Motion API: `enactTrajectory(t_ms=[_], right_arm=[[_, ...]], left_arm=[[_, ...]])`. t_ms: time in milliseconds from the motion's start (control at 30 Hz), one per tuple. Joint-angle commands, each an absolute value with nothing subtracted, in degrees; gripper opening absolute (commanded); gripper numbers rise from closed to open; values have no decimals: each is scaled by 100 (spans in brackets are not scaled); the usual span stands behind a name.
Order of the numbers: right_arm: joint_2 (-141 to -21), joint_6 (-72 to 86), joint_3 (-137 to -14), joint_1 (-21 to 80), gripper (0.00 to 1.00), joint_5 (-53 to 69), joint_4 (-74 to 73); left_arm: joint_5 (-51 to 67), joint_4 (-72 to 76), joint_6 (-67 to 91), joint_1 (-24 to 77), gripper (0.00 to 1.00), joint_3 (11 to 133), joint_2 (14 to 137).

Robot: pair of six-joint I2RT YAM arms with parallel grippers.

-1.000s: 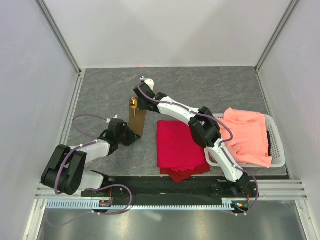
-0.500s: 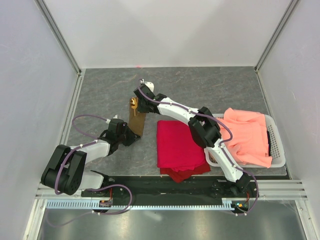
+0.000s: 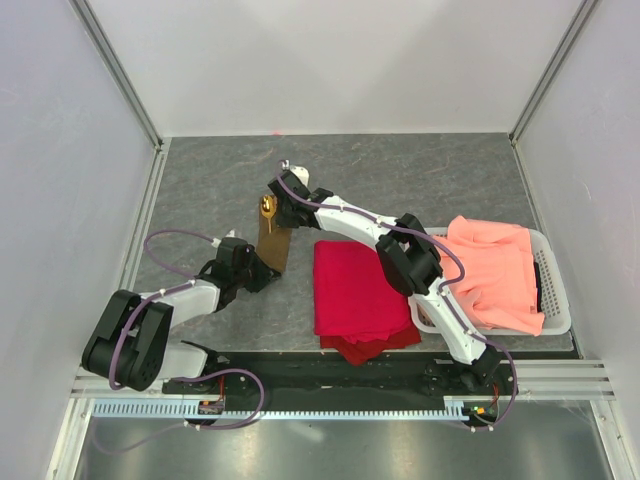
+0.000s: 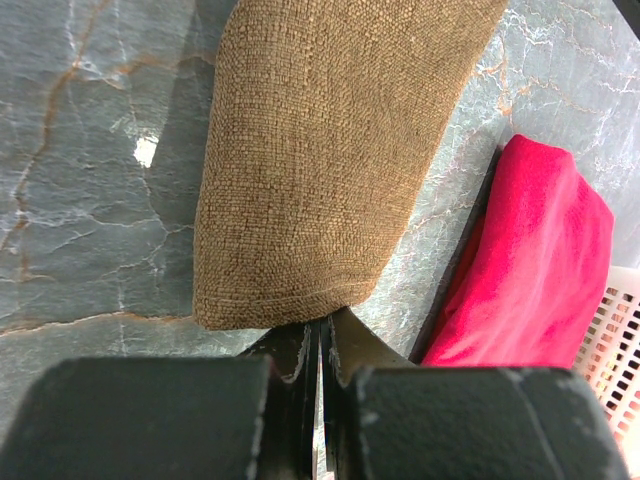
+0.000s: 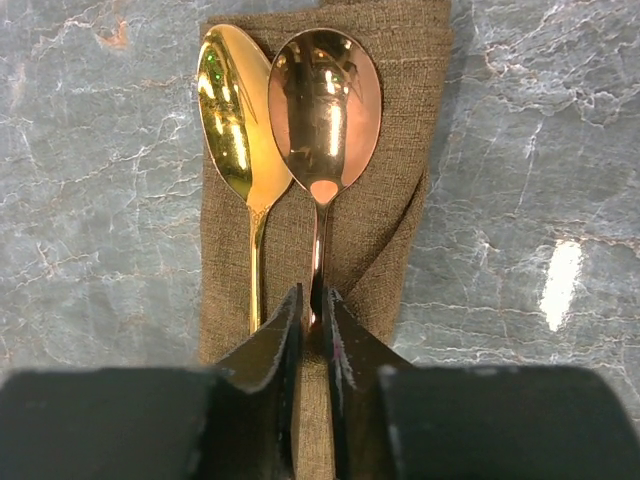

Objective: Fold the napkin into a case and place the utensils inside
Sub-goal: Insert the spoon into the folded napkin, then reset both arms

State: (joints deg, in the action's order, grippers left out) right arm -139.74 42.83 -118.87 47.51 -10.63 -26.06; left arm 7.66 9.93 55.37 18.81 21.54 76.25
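**Napkin folded to a narrow case, both utensils lying on its far end**

The left gripper (image 4: 318, 328) sat low on the table (image 3: 420, 175) at the near edge of the case (image 4: 330, 150), fingers fully together. Whether any fabric was pinched between them could not be told. The case lay flat, long axis pointing away from the arm bases. On its far end the utensils rested side by side, bowls up and touching: a gold utensil (image 5: 232, 120) to the left in the right wrist view, a copper-toned spoon (image 5: 325, 105) beside it. The right gripper (image 5: 315, 310) straddled the copper-toned spoon's handle with fingers only narrowly apart; grip or release could not be told. Right of the case lay a red cloth (image 3: 355, 285), then a white basket (image 3: 560, 300) holding a salmon cloth (image 3: 495, 265).
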Motion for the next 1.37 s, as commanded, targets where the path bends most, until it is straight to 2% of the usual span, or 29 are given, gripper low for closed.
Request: enactTrajectory(t_ms=[0, 333, 433, 467, 567, 633, 667, 733, 800, 833, 867, 900, 933, 967, 1067, 1267, 1333], right_arm=[[-13711, 4219, -12208, 4799, 34, -923, -2707], [-13632, 3982, -12770, 4799, 36, -975, -2821], [-13422, 3798, -12929, 4799, 37, -1115, -2997], [-13316, 3675, -12885, 4799, 38, -1134, -3023], [-12684, 3543, -12368, 4808, 39, -932, -2997], [-12028, 3297, -11639, 4851, 40, -835, -2979], [-11771, 3244, -11332, 4860, 42, -722, -2962], [-10954, 3147, -10261, 4878, 43, -598, -2918], [-10061, 3103, -9087, 4895, 54, -580, -2682], [-9750, 3129, -8705, 4896, 63, -597, -2541], [-9451, 3155, -7996, 4904, 68, -528, -2444], [-8865, 3199, -7650, 4913, 93, -475, -2330], [-8590, 3286, -7325, 4922, 98, -388, -2068], [-8335, 3339, -6712, 4939, 98, -230, -1952], [-7534, 3516, -5892, 5001, 98, -211, -1749], [-6286, 3647, -4748, 5010, 98, 158, -933], [-5890, 3648, -4693, 5010, 98, 411, -565]], left_arm=[[677, 1020, 5669, 1863, 2, 2101, 7436], [1334, 800, 5739, 1855, 4, 2066, 6830], [2038, 914, 5809, 1854, 11, 1882, 6163], [2274, 905, 5844, 1854, 19, 1837, 5935], [2670, 721, 5968, 1846, 30, 1696, 5012], [2890, 616, 5916, 1863, 36, 1731, 4493], [3022, 511, 5863, 1872, 43, 1766, 4369], [3032, 195, 5653, 1907, 46, 1924, 4061], [2988, 97, 5503, 2012, 49, 2012, 3929], [2962, 97, 5485, 2047, 50, 2030, 3920], [2927, 105, 5467, 2187, 50, 2048, 3929], [2866, 97, 5441, 2284, 51, 2091, 3946], [2735, 114, 5440, 2390, 52, 2109, 4016], [2690, 149, 5432, 2608, 52, 2144, 4069], [2488, 202, 5300, 3092, 52, 2285, 4236], [2592, 676, 5300, 3471, 53, 2346, 4079], [3012, 1079, 5379, 3489, 53, 2408, 4008]])
